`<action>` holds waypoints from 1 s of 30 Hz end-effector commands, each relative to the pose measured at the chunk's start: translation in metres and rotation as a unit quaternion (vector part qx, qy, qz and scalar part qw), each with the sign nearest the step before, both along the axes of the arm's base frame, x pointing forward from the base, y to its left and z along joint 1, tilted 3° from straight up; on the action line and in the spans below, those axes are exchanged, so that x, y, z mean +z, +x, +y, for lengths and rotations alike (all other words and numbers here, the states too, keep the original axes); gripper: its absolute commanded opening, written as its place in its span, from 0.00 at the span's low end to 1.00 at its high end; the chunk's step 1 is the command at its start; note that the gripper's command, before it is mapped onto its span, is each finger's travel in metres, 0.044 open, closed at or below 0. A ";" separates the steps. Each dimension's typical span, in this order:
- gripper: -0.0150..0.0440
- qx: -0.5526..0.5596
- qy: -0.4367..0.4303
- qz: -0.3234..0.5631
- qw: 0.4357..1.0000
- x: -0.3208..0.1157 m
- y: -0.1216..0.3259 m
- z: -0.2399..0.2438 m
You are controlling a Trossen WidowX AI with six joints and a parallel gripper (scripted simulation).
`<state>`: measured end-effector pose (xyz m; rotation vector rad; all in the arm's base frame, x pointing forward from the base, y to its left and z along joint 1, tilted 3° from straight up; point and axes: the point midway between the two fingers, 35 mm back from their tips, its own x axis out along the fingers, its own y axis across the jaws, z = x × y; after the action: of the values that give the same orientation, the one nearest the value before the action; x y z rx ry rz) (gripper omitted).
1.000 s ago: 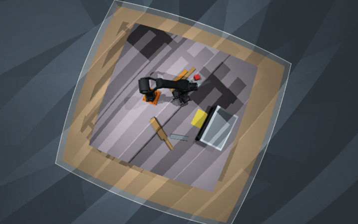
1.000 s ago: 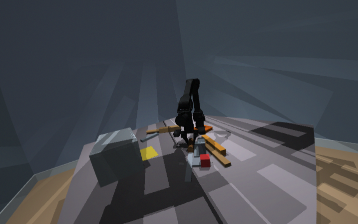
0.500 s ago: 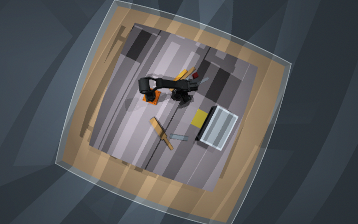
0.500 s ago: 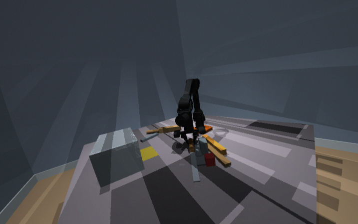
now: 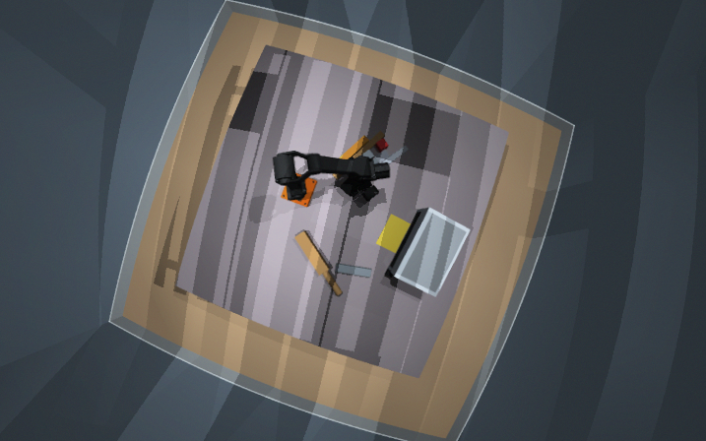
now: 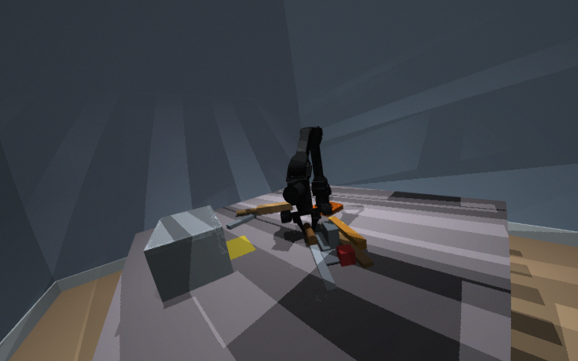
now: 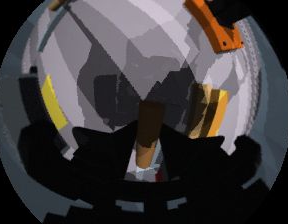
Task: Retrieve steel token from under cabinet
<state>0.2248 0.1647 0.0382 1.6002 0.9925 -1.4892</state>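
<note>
My gripper is shut on the brown handle of a flat-bladed tool. The tool's handle stands between the fingers, and its long grey blade points away from the arm; I cannot tell whether its tip touches the table. The cabinet is a pale box, well to one side of the gripper. The yellow marked area lies flat in front of it, with nothing visible on it. The steel token is not visible; the space under the cabinet is hidden.
A red cube, a grey block, an orange bar and a brown bar lie close by the held tool. A wooden paddle-like piece and a grey strip lie beyond the marked area.
</note>
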 end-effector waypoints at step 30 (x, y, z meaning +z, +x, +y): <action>0.25 -0.051 0.003 0.002 0.999 0.001 -0.002 0.004</action>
<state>0.2226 0.1673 0.0382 1.6507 0.9462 -1.5433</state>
